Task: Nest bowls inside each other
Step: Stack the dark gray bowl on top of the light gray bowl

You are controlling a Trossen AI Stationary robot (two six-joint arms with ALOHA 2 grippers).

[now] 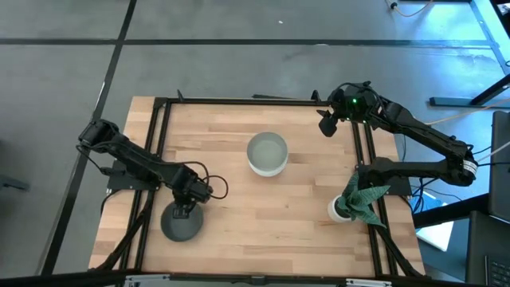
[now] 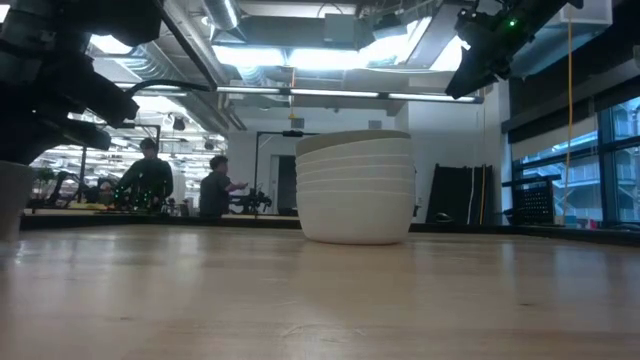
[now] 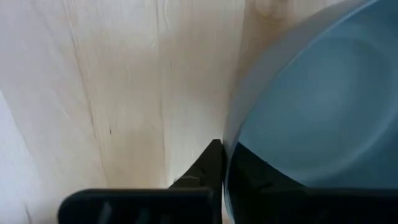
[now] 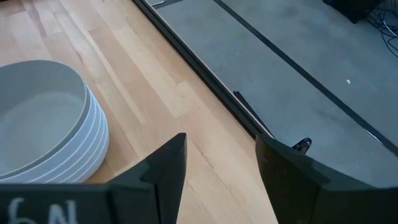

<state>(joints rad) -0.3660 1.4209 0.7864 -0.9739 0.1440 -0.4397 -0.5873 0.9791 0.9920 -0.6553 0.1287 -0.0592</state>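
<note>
A stack of nested bowls (image 1: pixel 267 154) (image 2: pixel 355 188) (image 4: pixel 43 121) stands base down at the middle of the table; its outer bowls are glossy white and the innermost looks greyer. A single matte grey bowl (image 1: pixel 180 225) (image 3: pixel 317 93) sits near the table's near left corner, partly cut off at the edge of the low view (image 2: pixel 12 200). My left gripper (image 1: pixel 185 210) (image 3: pixel 225 149) is at that bowl's far rim, shut on it. My right gripper (image 1: pixel 327 124) (image 4: pixel 221 162) hangs open, raised above the far right part of the table, away from the stack. My left gripper holds the grey bowl by its rim (image 3: pixel 231 132), on the bowl's far side. One finger (image 3: pixel 208 167) is outside the wall and the other inside, pointing down from above. Whether the bowl's base is on the table, I cannot tell.
A small white pot with a green plant (image 1: pixel 355 201) stands by the table's right edge, near the right arm's base. A black frame (image 1: pixel 239 100) runs along the table's far and side edges. Bare wood lies between the grey bowl and the stack. People show in the room behind.
</note>
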